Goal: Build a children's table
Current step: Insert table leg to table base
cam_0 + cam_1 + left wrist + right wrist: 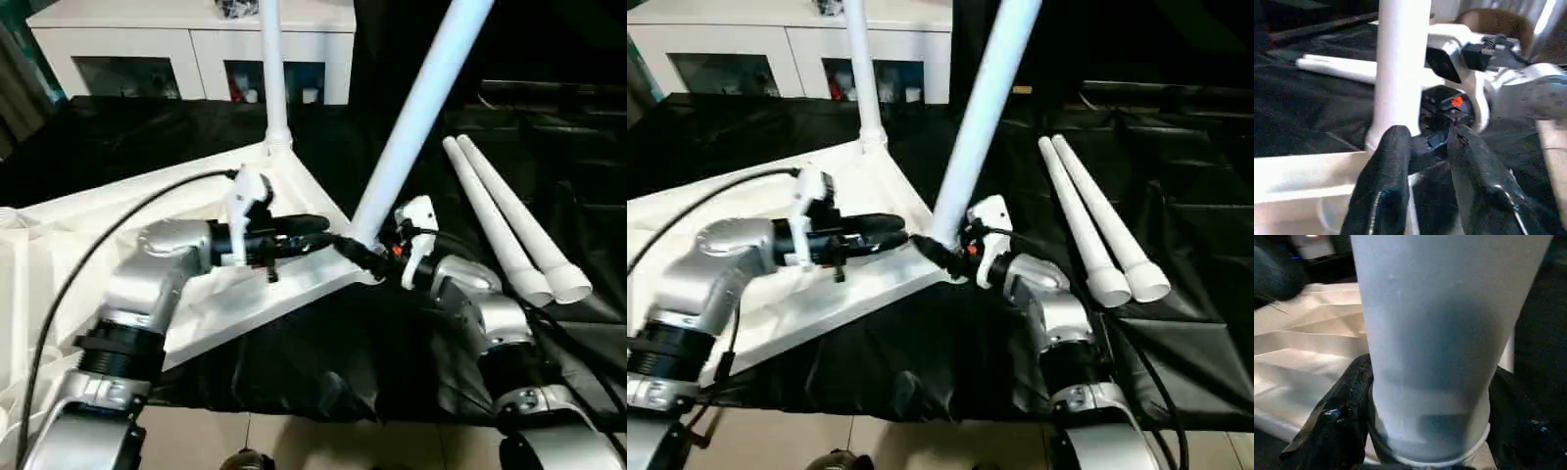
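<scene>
The table (245,294) lies upside down on black cloth (323,362). At its near corner, a leg (416,113) leans up and right. The right end effector (1420,431) clasps its base. The left end effector (1425,152), fingers parted, holds nothing beside it.

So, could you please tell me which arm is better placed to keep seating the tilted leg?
Probably the right: its pincer already clasps the tilted leg at its base, while the left pincer stands beside it, holding nothing.

cabinet (191,44): white, glass doors, behind the black sheet's far edge
black sheet (323,352): wrinkled, spread over a work table
floor (294,441): pale tiles, perhaps, past the sheet's near edge
</scene>
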Tool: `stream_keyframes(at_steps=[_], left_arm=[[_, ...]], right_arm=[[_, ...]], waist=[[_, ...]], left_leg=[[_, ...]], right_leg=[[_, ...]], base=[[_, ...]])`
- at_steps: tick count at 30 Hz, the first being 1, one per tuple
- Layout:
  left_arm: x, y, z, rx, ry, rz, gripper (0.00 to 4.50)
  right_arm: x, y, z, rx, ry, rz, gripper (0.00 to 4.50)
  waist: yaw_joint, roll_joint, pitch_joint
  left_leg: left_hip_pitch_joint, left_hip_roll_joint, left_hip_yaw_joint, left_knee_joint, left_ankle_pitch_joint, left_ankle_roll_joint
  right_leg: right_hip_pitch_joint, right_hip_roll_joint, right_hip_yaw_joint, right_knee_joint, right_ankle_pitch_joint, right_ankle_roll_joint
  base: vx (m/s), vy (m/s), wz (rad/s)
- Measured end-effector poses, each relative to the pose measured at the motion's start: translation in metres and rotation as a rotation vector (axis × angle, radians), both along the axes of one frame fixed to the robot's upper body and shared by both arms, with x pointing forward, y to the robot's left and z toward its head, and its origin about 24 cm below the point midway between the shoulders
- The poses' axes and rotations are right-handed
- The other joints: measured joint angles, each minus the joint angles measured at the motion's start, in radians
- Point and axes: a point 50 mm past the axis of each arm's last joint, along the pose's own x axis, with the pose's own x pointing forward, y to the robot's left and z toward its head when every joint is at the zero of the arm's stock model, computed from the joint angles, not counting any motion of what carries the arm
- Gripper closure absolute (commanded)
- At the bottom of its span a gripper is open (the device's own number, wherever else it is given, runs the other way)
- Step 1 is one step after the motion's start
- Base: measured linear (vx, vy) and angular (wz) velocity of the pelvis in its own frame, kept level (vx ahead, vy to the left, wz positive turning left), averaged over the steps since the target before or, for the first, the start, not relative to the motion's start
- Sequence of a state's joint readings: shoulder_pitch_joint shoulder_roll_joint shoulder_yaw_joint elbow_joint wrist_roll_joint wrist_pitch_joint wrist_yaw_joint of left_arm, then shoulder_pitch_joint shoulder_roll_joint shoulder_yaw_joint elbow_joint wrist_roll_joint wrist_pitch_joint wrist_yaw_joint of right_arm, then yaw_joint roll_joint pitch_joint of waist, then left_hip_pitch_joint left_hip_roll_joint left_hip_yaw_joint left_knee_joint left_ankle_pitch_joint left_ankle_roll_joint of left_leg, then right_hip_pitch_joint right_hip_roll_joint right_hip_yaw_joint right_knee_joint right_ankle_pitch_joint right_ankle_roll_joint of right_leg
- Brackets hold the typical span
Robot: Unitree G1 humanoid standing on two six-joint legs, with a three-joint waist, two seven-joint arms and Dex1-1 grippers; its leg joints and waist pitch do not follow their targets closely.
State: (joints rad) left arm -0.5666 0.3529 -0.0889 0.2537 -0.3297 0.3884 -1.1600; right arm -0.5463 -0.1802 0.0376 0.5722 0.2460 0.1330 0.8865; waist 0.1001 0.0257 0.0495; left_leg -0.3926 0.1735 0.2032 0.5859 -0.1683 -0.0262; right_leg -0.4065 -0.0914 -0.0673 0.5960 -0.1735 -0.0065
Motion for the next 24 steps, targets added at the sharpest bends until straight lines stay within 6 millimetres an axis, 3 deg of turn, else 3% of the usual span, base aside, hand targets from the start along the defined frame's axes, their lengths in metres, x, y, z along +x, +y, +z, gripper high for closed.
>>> stream_keyframes(at_steps=[7, 17, 24], left_arm=[[0.009, -0.008, 0.016, -0.13, 0.007, 0.015, 2.09], [-0.002, -0.042, 0.034, -0.347, 0.114, -0.162, 1.16], [-0.01, -0.053, 0.033, -0.312, 0.108, -0.227, 1.05]], right_arm=[[-0.013, 0.005, 0.021, -0.02, -0.03, 0.277, 1.8], [-0.028, 0.01, 0.017, -0.04, 0.026, 0.424, 1.8], [-0.037, 0.006, 0.015, -0.07, 0.058, 0.496, 1.8]], waist=[[0.017, 0.0, 0.0], [0.014, 0.0, 0.0], [0.015, 0.001, 0.0]], left_leg=[[0.001, 0.0, 0.0, 0.001, 0.0, 0.0], [0.001, 0.0, 0.0, 0.002, 0.0, 0.0], [0.001, 0.001, 0.0, 0.003, 0.0, 0.0]], right_leg=[[0.002, 0.0, 0.0, 0.001, 0.0, 0.0], [0.002, 0.0, 0.0, 0.001, 0.0, 0.0], [0.003, 0.0, 0.0, 0.001, 0.0, 0.0]], base=[[0.0, 0.0, 0.0], [0.0, 0.0, 0.0], [0.0, 0.0, 0.0]])
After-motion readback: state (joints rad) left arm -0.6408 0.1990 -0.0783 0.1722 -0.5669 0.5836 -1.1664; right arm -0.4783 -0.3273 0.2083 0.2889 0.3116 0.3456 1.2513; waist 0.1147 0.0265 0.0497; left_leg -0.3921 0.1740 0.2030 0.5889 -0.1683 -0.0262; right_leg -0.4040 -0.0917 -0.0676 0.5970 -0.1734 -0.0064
